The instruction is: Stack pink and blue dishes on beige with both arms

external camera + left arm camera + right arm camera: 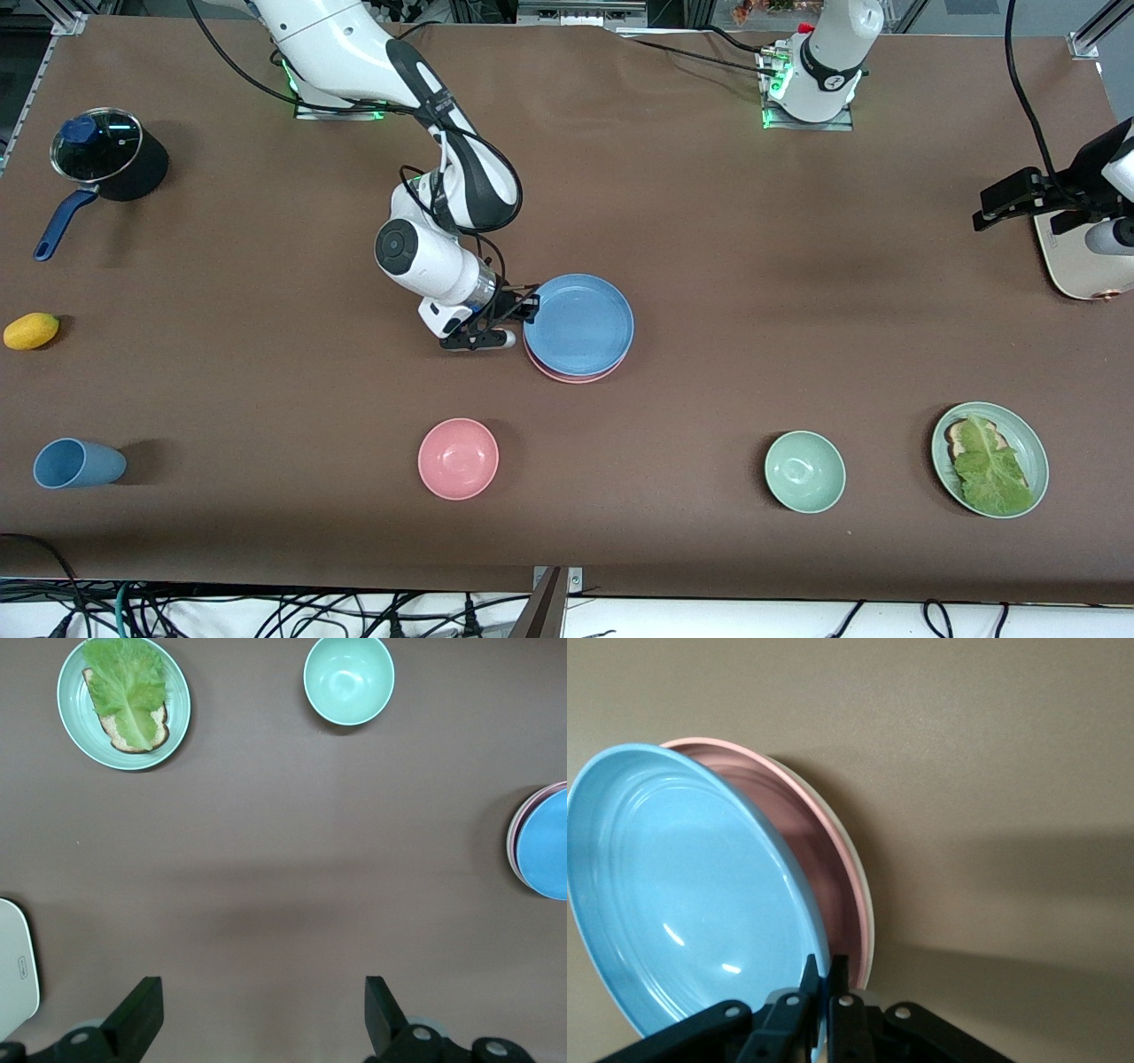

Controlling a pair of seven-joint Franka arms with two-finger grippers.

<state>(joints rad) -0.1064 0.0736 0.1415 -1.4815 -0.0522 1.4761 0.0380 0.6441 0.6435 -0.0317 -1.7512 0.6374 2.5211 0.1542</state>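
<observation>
Pinching the blue plate's [673, 895] rim, your right gripper [824, 979] tilts it over the pink plate [819, 850]; left gripper [266, 1014] waits wide.

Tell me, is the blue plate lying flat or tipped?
Tipped. The right pincer pinches the blue plate by its rim, lifting that edge off the pink plate.

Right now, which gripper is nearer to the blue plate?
Right. The right gripper pinches the blue plate at its rim; the left gripper hangs open over the table's left-arm end.

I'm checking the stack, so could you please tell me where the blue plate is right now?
The blue plate sits mid-table on the pink plate, its rim pinched by the right gripper, farther from the camera than the pink bowl.
</observation>
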